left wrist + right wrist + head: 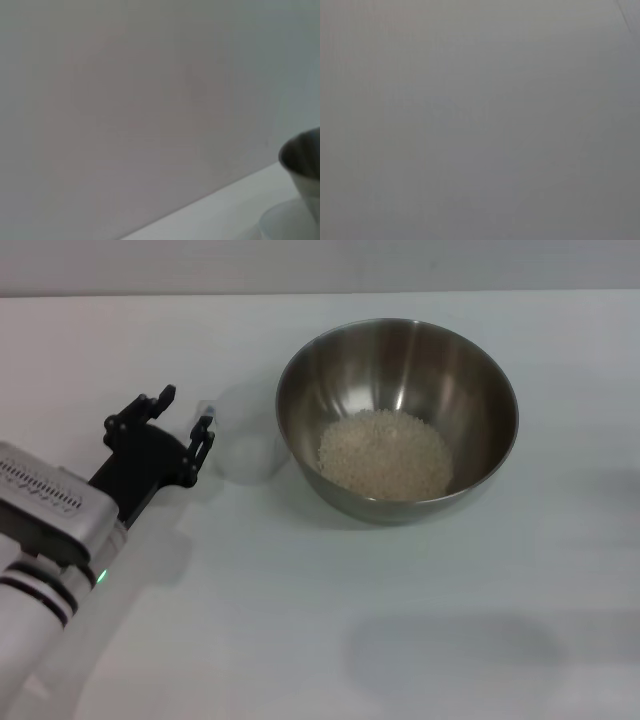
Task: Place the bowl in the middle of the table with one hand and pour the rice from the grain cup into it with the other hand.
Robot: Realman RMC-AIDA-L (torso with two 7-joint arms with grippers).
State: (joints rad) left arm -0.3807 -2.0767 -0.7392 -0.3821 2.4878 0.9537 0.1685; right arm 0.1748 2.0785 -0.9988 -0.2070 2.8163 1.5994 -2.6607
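One hand is all you have in the head view: the left hand (185,420), black and two-fingered, hangs over the left part of the tabletop (300,620) with its fingers spread and nothing between them. Just right of its fingertips, toward the middle of the tabletop, the grain cup (248,455) stands upright on the surface, a pale frosted shape that looks empty, though it is faint enough that you should not trust that fully. It sits just beside the left wall of the bowl (300,370), near it but, as far as you can see, not touching. The bowl itself rests around the middle of the tabletop, a little toward the far edge, and the rice (385,455) lies in a loose heap on its bottom. Judged from that, both halves of the task look done: bowl placed, rice poured, cup set down and let go. The relation that matters for your next move is simple: the cup lies to the right of the open left hand, off the line the arm points, so pulling back along that same line should clear it without a knock. The left wrist view shows only the bowl's edge, part of the cup, the tabletop and the wall behind. The right hand is out of sight, its wrist view blank.
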